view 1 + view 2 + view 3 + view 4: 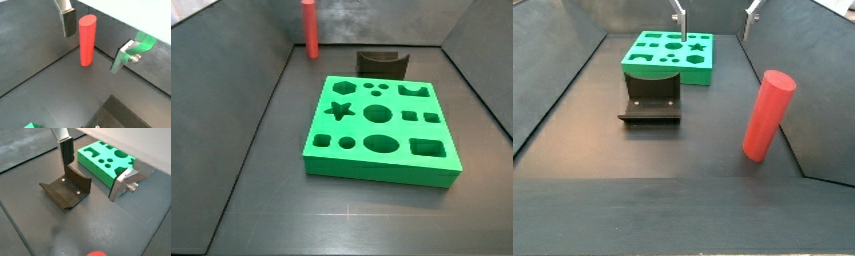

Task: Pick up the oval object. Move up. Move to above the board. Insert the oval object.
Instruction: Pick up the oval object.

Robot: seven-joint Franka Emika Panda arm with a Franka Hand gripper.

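Two flat silver fingers frame a wrist view with a clear gap between them. The gripper is spread wide and carries nothing; it hangs high above the floor, between the board and the rod. Reading a side view from left to right, the fixture stands on the dark floor in front of the board. The gripper follows above and behind, and the oval object stands last, close to the grey wall and well apart from all three. The oval object stands upright on one end with its long axis vertical, untouched, with open floor on the side facing the gripper. In a wrist view the oval object appears in line with the finger gap but lies well beyond it and lower. Judged from this layout, the pick calls for a travel away from the board, past the fixture, then a descent so the pads straddle the rod's upper part. The likely hazards are the nearby wall, which limits room for one finger, and the fixture beside the path. Any sideways nudge may also topple so tall a rod.
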